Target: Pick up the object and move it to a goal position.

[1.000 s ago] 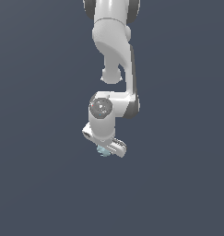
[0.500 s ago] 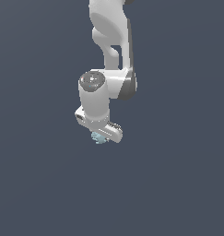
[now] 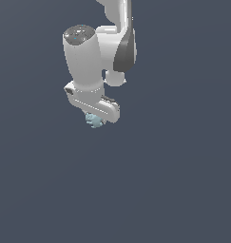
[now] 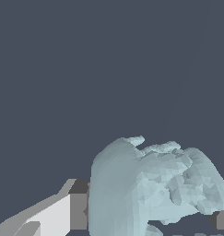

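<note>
Carrying looks like the step in hand, judging by how the object sits under my arm with nothing but flat dark grey around it. At the exterior view's left is empty background; then comes my white arm, hanging down from above, with my gripper (image 3: 95, 118) at its lower end and the pale blue-green object (image 3: 93, 120) poking out just beneath the hand. To the exterior view's right there is again only grey. In the wrist view the object (image 4: 155, 189) fills the space close to the camera, lumpy and faceted, with one finger (image 4: 62, 214) pressed against its side and a bit of the other showing past it, so I judge my jaws closed on it, narrowed to its width. No goal marker shows in either view, so I cannot tell how far remains. The next move calls for a steady grip and smooth travel, since so knobbly a shape could twist between the pads.
</note>
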